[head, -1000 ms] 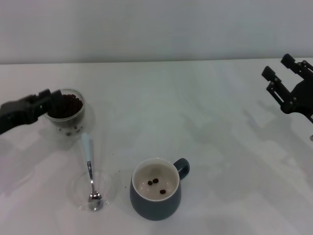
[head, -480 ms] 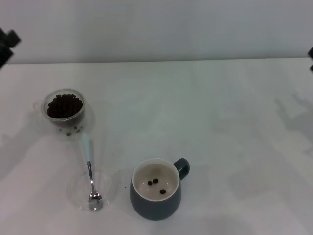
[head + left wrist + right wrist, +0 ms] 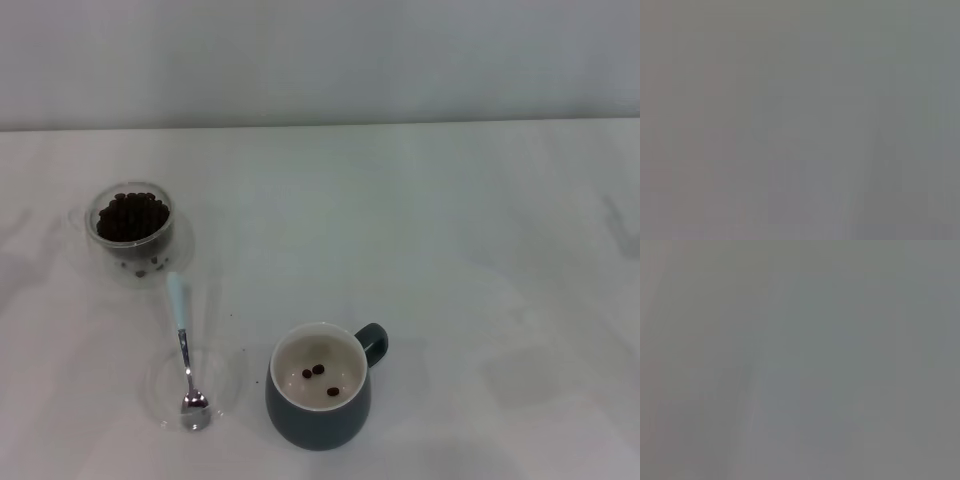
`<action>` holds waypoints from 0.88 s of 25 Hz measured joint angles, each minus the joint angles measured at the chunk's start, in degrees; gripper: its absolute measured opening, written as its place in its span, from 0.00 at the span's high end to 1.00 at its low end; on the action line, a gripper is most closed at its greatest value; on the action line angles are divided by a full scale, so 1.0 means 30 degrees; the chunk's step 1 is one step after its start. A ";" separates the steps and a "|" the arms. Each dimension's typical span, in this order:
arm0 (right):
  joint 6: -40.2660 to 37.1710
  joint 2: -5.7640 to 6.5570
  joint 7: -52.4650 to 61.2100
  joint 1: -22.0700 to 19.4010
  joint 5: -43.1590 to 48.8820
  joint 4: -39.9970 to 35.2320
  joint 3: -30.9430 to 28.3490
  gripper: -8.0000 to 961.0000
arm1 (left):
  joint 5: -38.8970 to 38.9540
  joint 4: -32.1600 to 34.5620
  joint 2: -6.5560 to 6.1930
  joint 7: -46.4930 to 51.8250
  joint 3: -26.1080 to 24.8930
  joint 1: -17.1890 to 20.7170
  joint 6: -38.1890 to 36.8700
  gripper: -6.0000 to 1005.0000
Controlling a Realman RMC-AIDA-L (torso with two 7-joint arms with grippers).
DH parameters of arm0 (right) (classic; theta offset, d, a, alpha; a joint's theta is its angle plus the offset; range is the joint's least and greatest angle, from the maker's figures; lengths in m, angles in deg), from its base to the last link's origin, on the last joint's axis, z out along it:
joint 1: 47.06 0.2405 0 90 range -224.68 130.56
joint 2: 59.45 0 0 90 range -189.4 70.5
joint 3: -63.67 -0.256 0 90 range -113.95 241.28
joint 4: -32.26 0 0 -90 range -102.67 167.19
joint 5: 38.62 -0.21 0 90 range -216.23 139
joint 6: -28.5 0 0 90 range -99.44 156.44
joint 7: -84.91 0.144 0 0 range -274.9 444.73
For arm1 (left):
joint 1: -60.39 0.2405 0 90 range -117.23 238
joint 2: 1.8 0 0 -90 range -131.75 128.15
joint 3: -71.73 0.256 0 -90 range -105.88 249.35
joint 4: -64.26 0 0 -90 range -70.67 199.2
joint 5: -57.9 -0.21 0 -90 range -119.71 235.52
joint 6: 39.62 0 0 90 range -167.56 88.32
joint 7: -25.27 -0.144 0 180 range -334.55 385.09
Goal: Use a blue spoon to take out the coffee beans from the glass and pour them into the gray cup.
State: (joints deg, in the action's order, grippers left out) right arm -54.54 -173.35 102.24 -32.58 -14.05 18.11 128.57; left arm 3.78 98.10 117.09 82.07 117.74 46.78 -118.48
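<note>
In the head view the glass (image 3: 133,232) stands at the left of the white table, filled with dark coffee beans (image 3: 132,216). The blue spoon (image 3: 184,350) lies in front of it, its pale handle pointing toward the glass and its silver bowl resting in a shallow clear dish (image 3: 190,388). The gray cup (image 3: 320,385) stands at the front middle, handle to the right, with three beans (image 3: 318,375) inside. Neither gripper shows in any view. Both wrist views show only a blank grey field.
The white table (image 3: 470,260) spreads to the right and back, ending at a pale wall along the far edge.
The left gripper has left the glass and gone out of view at the left. The right gripper has gone out of view at the right. The objects have not moved.
</note>
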 joint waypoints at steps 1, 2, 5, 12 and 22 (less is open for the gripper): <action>-0.0003 0.0000 -0.0204 0.0018 -0.0001 0.0000 -0.0028 0.44 | 0.0151 -0.0159 0.0009 -0.0348 -0.0003 0.0108 -0.0007 0.56; -0.0006 0.0001 -0.0417 0.0049 -0.0004 0.0000 -0.0037 0.44 | 0.0279 -0.0488 0.0019 -0.0777 -0.0006 0.0181 -0.0017 0.56; -0.0008 -0.0048 -0.0808 0.0152 -0.0012 0.0001 -0.0048 0.44 | 0.0341 -0.0877 0.0018 -0.1233 -0.0009 0.0174 -0.0013 0.56; -0.0161 -0.0347 -0.0903 0.0362 0.0027 0.0142 0.0027 0.44 | 0.0699 -0.1440 -0.0060 -0.2549 -0.0038 0.0007 0.0078 0.56; -0.1291 -0.0449 -0.0627 0.0434 0.0054 0.1671 0.0652 0.44 | 0.2154 -0.1465 -0.0100 -0.3007 -0.0737 0.0297 -0.0021 0.56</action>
State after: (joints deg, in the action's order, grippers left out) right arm -58.41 -174.70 100.36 -31.28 -13.89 23.12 130.53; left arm 10.24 93.70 116.79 73.05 115.53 47.67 -118.55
